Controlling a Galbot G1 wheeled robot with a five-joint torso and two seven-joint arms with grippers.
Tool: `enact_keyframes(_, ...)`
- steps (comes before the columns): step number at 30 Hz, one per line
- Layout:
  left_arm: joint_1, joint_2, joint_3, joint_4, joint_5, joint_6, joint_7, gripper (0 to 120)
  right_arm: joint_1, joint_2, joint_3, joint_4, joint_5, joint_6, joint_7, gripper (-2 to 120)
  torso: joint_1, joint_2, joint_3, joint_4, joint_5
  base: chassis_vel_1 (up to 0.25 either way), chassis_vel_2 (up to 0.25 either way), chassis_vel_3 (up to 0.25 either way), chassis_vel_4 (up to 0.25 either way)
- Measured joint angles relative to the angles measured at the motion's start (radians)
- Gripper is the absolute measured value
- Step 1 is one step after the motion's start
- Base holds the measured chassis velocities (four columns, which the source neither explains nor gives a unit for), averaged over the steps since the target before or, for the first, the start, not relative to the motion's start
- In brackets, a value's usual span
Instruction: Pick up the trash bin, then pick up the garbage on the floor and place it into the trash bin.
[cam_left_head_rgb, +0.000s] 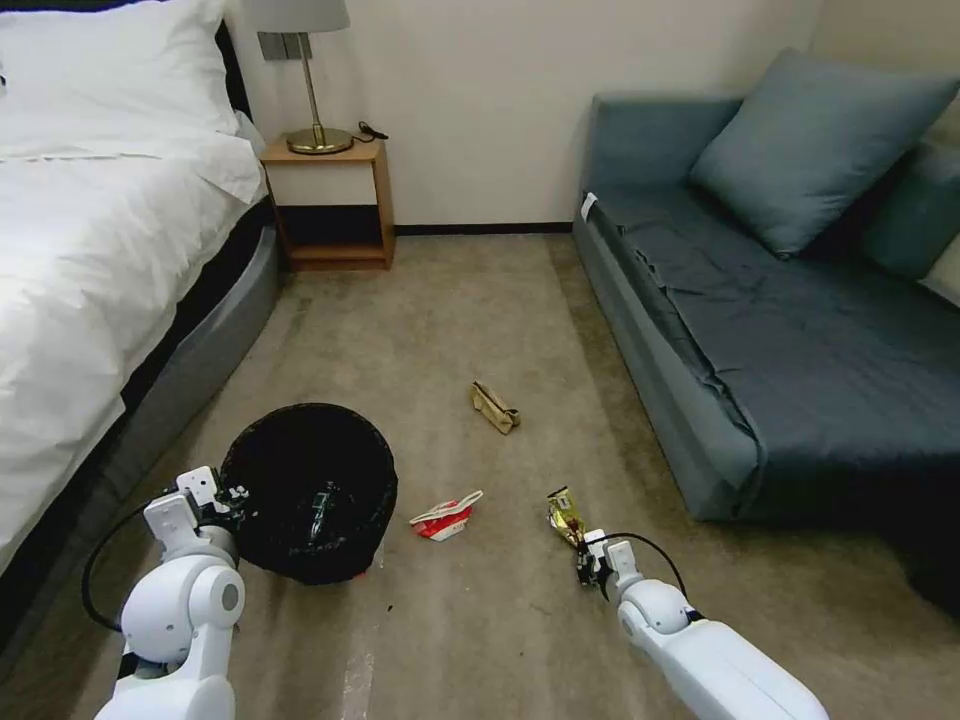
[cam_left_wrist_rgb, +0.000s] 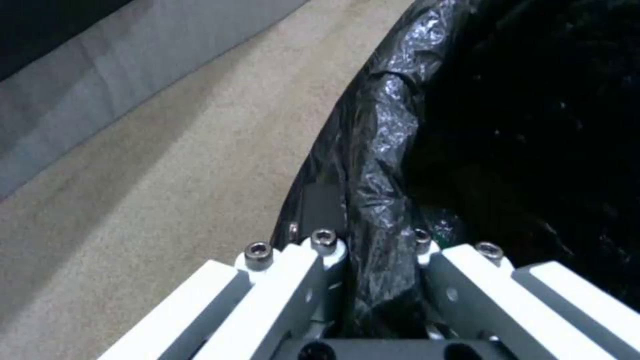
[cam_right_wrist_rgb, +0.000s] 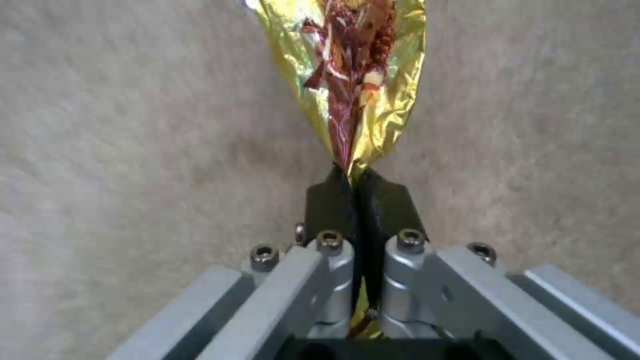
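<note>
The left gripper (cam_left_head_rgb: 222, 494) pinched the trash bin (cam_left_head_rgb: 308, 490) rim, bottle (cam_left_head_rgb: 322, 510) inside. Right of the bin, the right gripper (cam_left_head_rgb: 583, 545) clamped the yellow wrapper (cam_right_wrist_rgb: 353, 75); carton (cam_left_head_rgb: 445, 516) and paper bag (cam_left_head_rgb: 495, 407) remained.

You are in a bedroom.
You can see a bed (cam_left_head_rgb: 90, 230) with white sheets, a small wooden night table (cam_left_head_rgb: 335, 200) with a lamp (cam_left_head_rgb: 310, 80), a blue sofa (cam_left_head_rgb: 780, 300), and tan carpet (cam_left_head_rgb: 480, 330).
</note>
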Motion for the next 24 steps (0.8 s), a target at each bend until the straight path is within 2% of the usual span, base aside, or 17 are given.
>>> enact_keyframes(4, 0.000, 0.001, 0.003, -0.007, -0.001, 0.000, 0.000, 3, -0.026, -0.070, 0.015, 0.233, 0.045, 0.014, 0.018, 2, 0.000, 0.000, 0.000, 0.0001, -0.0002, 0.000, 0.000, 0.000, 0.000)
enact_keyframes(5, 0.000, 0.001, 0.003, -0.007, -0.001, 0.000, 0.000, 3, -0.026, -0.070, 0.015, 0.233, 0.045, 0.014, 0.018, 2, 0.000, 0.000, 0.000, 0.0001, -0.0002, 0.000, 0.000, 0.000, 0.000)
enact_keyframes(6, 0.000, 0.001, 0.004, -0.008, -0.001, 0.000, 0.000, 3, -0.027, -0.087, 0.015, 0.291, 0.056, 0.024, 0.020, 2, 0.000, 0.000, 0.000, 0.0001, -0.0001, 0.000, 0.000, 0.000, 0.000)
enact_keyframes(9, 0.002, -0.003, 0.015, -0.010, 0.000, 0.000, 0.000, 3, -0.006, -0.120, -0.018, 0.546, 0.177, 0.022, 0.072, 2, 0.000, 0.000, 0.000, -0.0001, -0.0002, 0.000, 0.000, 0.000, 0.000)
enact_keyframes(11, 0.003, -0.005, 0.020, -0.011, 0.001, 0.000, 0.001, 3, 0.009, -0.121, -0.036, 0.600, 0.211, 0.019, 0.092, 1, 0.000, 0.000, 0.000, 0.0001, -0.0004, 0.000, 0.000, 0.000, 0.000)
enact_keyframes(12, 0.004, -0.009, 0.026, -0.012, 0.004, 0.001, 0.000, 3, 0.049, -0.113, -0.081, 0.668, 0.261, 0.011, 0.135, 0, 0.000, 0.000, 0.000, 0.0001, -0.0005, 0.000, 0.000, 0.000, 0.000)
enact_keyframes(14, 0.007, -0.015, 0.038, -0.016, 0.007, 0.003, 0.000, 3, 0.126, -0.082, -0.166, 0.717, 0.304, 0.010, 0.190, 0, 0.000, 0.000, 0.000, 0.0005, -0.0002, 0.000, 0.000, 0.000, 0.000)
enact_keyframes(17, 0.011, -0.021, 0.046, -0.020, 0.012, 0.004, 0.001, 3, 0.206, -0.033, -0.259, 0.724, 0.333, 0.012, 0.238, 0, 0.000, 0.000, 0.000, 0.0002, -0.0009, 0.000, 0.000, 0.000, 0.000)
enact_keyframes(20, 0.017, -0.026, 0.048, -0.025, 0.018, 0.005, 0.000, 3, 0.315, 0.090, -0.415, 0.679, 0.378, 0.010, 0.303, 0, 0.000, 0.000, 0.000, 0.0006, -0.0007, 0.000, 0.000, 0.000, 0.000)
enact_keyframes(21, 0.017, -0.026, 0.048, -0.025, 0.018, 0.005, 0.000, 3, 0.315, 0.090, -0.415, 0.679, 0.378, 0.010, 0.303, 0, 0.000, 0.000, 0.000, 0.0006, -0.0007, 0.000, 0.000, 0.000, 0.000)
enact_keyframes(24, 0.022, -0.028, 0.046, -0.034, 0.020, 0.006, 0.000, 3, 0.368, 0.178, -0.538, 0.598, 0.397, 0.002, 0.352, 0, 0.000, 0.000, 0.000, 0.0008, -0.0006, 0.000, 0.000, 0.000, 0.000)
